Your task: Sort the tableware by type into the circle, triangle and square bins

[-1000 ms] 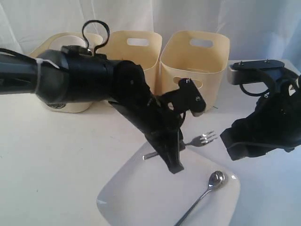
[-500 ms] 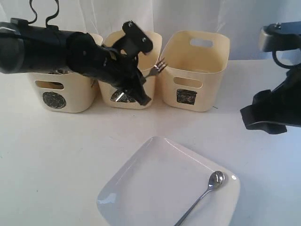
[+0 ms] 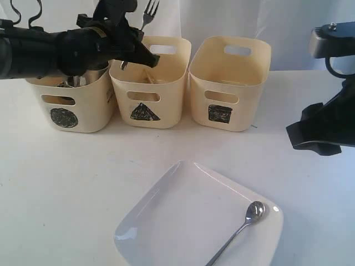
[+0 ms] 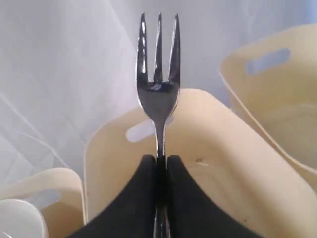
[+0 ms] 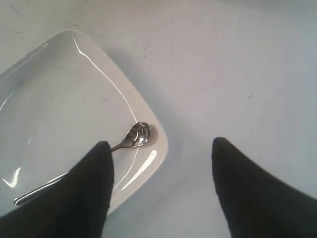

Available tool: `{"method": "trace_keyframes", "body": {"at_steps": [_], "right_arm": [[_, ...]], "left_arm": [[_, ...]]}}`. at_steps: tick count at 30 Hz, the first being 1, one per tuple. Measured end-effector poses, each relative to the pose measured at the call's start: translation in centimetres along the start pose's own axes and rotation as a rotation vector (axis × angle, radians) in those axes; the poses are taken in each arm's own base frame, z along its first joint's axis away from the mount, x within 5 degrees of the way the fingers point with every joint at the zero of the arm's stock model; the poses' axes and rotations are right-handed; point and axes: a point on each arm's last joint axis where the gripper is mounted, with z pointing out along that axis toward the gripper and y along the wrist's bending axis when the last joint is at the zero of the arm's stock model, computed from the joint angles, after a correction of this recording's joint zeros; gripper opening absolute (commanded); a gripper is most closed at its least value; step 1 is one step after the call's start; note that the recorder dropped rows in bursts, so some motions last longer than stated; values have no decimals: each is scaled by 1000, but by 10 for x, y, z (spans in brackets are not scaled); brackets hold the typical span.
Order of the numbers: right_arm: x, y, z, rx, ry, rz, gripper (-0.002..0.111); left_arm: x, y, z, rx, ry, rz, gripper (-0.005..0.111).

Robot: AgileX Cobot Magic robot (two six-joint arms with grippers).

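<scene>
While left gripper [image 4: 159, 161] pinches steel fork [image 4: 158, 94] tines-up above cream triangle-marked bin [image 3: 150, 83] | lower it inside before releasing | right gripper [image 5: 161, 144] wide open, empty.

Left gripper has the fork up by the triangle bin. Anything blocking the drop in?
Nothing visible. The left gripper holds the fork tines up above the triangle bin, whose top is open. No arm or other item lies between them.

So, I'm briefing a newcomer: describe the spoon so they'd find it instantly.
Find the large white plate in the foreground. The spoon lies on its right side, bowl by the corner. It is the only utensil there; the fork is up in the left gripper.
</scene>
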Motion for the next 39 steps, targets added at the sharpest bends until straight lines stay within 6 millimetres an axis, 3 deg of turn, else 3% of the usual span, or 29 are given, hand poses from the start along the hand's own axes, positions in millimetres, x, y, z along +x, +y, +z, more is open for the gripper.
{"method": "trace_keyframes", "body": {"at_steps": [8, 13, 16, 24, 30, 35, 39], "right_arm": [[-1, 0, 0, 0, -6, 5, 55], [-1, 0, 0, 0, -6, 5, 55], [-1, 0, 0, 0, -6, 5, 55], [-1, 0, 0, 1, -6, 4, 55], [-1, 0, 0, 1, -6, 4, 55], [-1, 0, 0, 4, -6, 2, 55], [-1, -2, 0, 18, -7, -10, 55]], "left_arm": [[26, 0, 24, -25, 10, -108, 0], [28, -1, 36, -29, -8, -106, 2], [29, -2, 38, -28, -8, -106, 13], [30, -3, 39, -16, 14, -109, 58], [35, -6, 39, 12, 73, -110, 59], [18, -3, 27, 31, 82, -118, 59], [-7, -6, 3, 100, 148, -130, 59]]}}
